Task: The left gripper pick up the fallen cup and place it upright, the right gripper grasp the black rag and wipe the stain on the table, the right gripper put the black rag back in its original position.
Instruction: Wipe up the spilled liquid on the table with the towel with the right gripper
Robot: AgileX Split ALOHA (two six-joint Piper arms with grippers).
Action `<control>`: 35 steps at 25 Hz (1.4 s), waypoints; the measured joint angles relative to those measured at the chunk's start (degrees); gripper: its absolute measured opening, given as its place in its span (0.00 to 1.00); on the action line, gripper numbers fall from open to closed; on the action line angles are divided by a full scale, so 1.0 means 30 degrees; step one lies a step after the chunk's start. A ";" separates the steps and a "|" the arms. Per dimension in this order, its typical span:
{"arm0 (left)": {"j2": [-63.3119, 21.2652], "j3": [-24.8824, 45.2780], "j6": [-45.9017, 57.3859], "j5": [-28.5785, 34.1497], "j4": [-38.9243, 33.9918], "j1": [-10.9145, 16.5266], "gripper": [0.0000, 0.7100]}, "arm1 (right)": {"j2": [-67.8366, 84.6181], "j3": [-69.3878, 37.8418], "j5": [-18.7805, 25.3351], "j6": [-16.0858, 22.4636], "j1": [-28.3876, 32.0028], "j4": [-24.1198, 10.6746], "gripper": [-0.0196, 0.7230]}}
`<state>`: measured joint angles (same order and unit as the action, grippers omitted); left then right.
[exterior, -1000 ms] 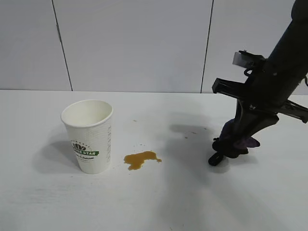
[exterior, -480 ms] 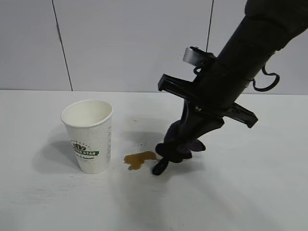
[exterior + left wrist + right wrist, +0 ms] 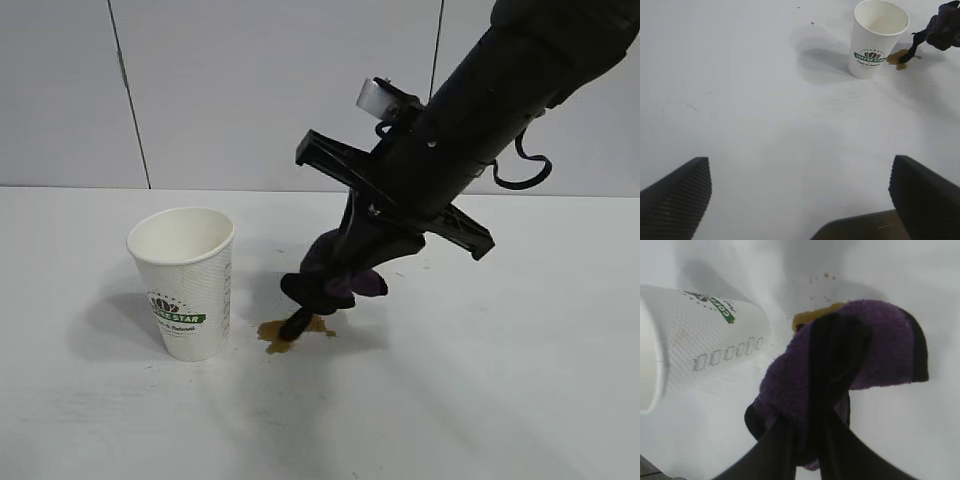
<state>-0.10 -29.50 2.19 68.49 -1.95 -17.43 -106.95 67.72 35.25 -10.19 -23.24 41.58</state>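
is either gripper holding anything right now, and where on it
The right gripper is pinching the black rag at its bunched middle, over the stain. The left gripper is open and empty.

Cup (image 3: 874, 37) logo, seen from my left wrist: "COFFEE STAR", white letters on green band.
Line beneath: unreadable.

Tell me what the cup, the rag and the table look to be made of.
The cup: most likely paper, matte white, with an embossed dotted wall and a printed green logo.
The black rag: soft fuzzy cloth, probably terry or microfibre, purple pile with black edging, bunched in folds.
The table: smooth, hard white surface with a dull sheen, possibly laminate; the look alone does not settle it.
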 joint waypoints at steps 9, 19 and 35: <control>0.0000 0.0000 0.0000 0.0000 0.0000 0.0000 0.98 | -0.0959 0.0000 -0.1401 -0.0488 -0.1690 0.0557 0.11; 0.0000 0.0000 0.0000 0.0000 0.0000 0.0000 0.98 | -0.1509 0.0000 -0.2588 -0.1209 -0.2401 0.0547 0.11; 0.0000 0.0000 0.0016 -0.0128 0.0000 0.0000 0.98 | -0.3050 0.0007 -0.4146 -0.2232 -0.2721 0.0142 0.11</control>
<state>-0.10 -29.50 2.24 68.11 -1.95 -17.43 -116.10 67.74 22.82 -16.89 -31.40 42.01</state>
